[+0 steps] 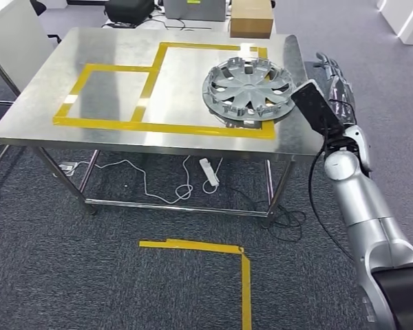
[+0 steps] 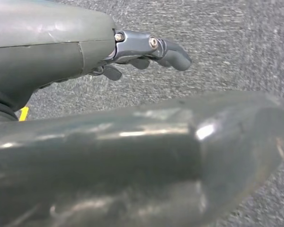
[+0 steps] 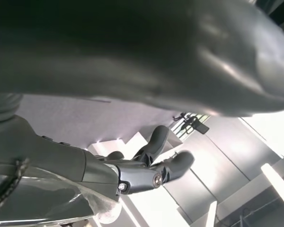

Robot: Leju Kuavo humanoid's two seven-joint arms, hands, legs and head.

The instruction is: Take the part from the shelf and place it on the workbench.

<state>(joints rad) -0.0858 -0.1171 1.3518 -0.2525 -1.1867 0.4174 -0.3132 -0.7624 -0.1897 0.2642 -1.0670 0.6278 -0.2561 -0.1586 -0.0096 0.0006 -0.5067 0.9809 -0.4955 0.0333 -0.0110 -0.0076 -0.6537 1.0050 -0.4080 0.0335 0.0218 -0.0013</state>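
Silver-grey plastic, the spoked wheel cover (image 1: 248, 89) lies flat on the steel tabletop (image 1: 116, 130), in the upper right of the head view, across the right line of the right-hand box of yellow tape (image 1: 157, 127) with its near rim just short of the front tape line. Being round, it has no long axis; its ribbed, hollow side faces up and the spokes fan out from a central hub. The right hand (image 1: 336, 82) stands just beside the cover's right rim, off the tabletop's right edge, raised on its silver forearm with a black flat block at the wrist between it and the cover; it is apart from the cover, holding nothing. In the right wrist view its dark fingers (image 3: 169, 165) are stretched out and spread with nothing between them. The left hand (image 2: 147, 47) hangs over grey carpet, its fingers (image 2: 176, 56) extended and released, nothing in them. The left taped box on the tabletop is bare metal. The front edge of the tabletop runs across the middle of the head view; below it lie white cables and a power strip (image 1: 209, 172) on the carpet, and an angle of yellow floor tape (image 1: 215, 258) sits lower centre. A cardboard box (image 1: 251, 17) stands beyond the far edge.
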